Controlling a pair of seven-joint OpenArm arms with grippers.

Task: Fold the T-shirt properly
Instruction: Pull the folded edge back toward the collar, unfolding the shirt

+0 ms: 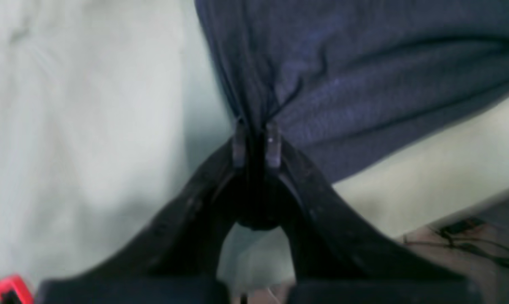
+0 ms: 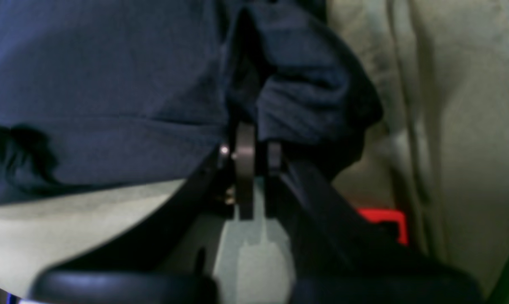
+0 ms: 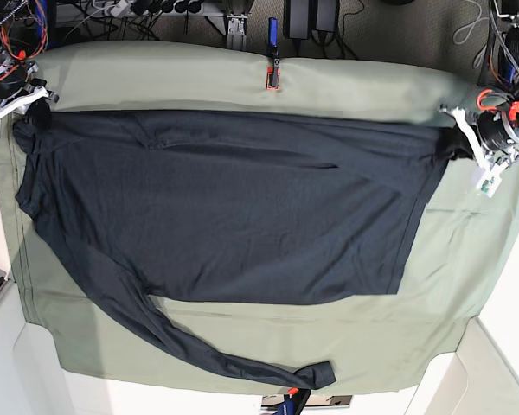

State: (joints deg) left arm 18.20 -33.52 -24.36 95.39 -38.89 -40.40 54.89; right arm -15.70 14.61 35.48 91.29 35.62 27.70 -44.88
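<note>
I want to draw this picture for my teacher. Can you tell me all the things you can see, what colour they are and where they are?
T-shirt: one, dark charcoal, long-sleeved, held up by its two far corners over the middle of the table; one sleeve trails toward the near edge.
Cloth sheet: one, olive green, under the shirt, covering the table.
Red and black marker: one, on the far edge of the sheet, near the middle.
Cables and electronics: several, mixed colours, beyond the far edge of the table.
Left tool: one, black, shut on a bunched corner of the shirt, at the right of the base view.
Right tool: one, black, shut on the shirt's other far corner, at the left of the base view.
</note>
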